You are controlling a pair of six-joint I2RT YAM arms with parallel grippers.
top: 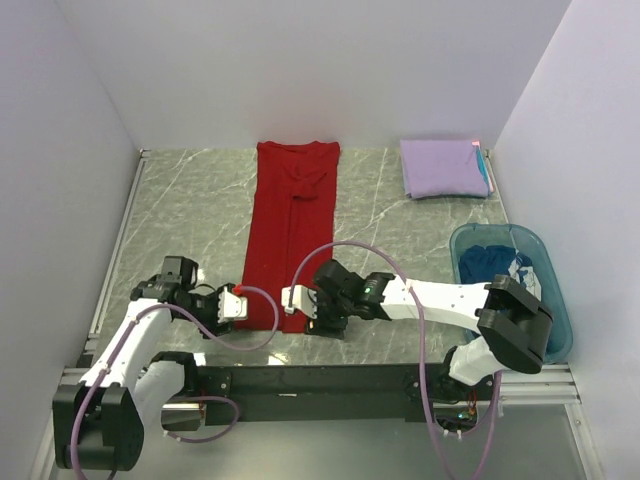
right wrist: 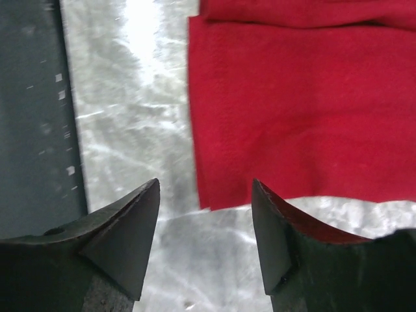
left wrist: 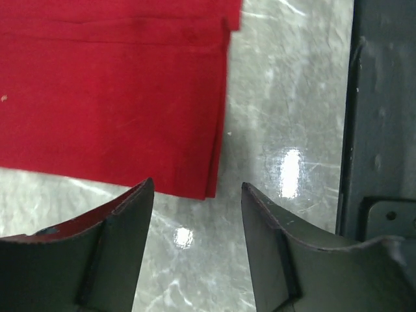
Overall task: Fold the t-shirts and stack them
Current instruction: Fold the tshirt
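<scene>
The red t-shirt [top: 290, 230] lies as a long narrow strip down the middle of the table, collar end far, hem end near. My left gripper [top: 240, 305] is at the hem's left corner and my right gripper [top: 292, 305] at its right corner. In the left wrist view the left gripper [left wrist: 197, 185] is open, with the red t-shirt [left wrist: 110, 97] corner just ahead of its tips and bare table between them. The right gripper [right wrist: 205, 185] is likewise open just short of the red t-shirt [right wrist: 299, 110] corner. The lavender t-shirt [top: 445, 168] lies folded at the back right. The dark blue t-shirt [top: 490, 262] sits crumpled in the tub.
A translucent teal tub [top: 500, 232] stands at the right edge beside the right arm's elbow. The black base rail [left wrist: 380, 130] runs along the near edge, close behind both grippers, and shows as the rail [right wrist: 32, 110] in the right wrist view. White walls enclose the table.
</scene>
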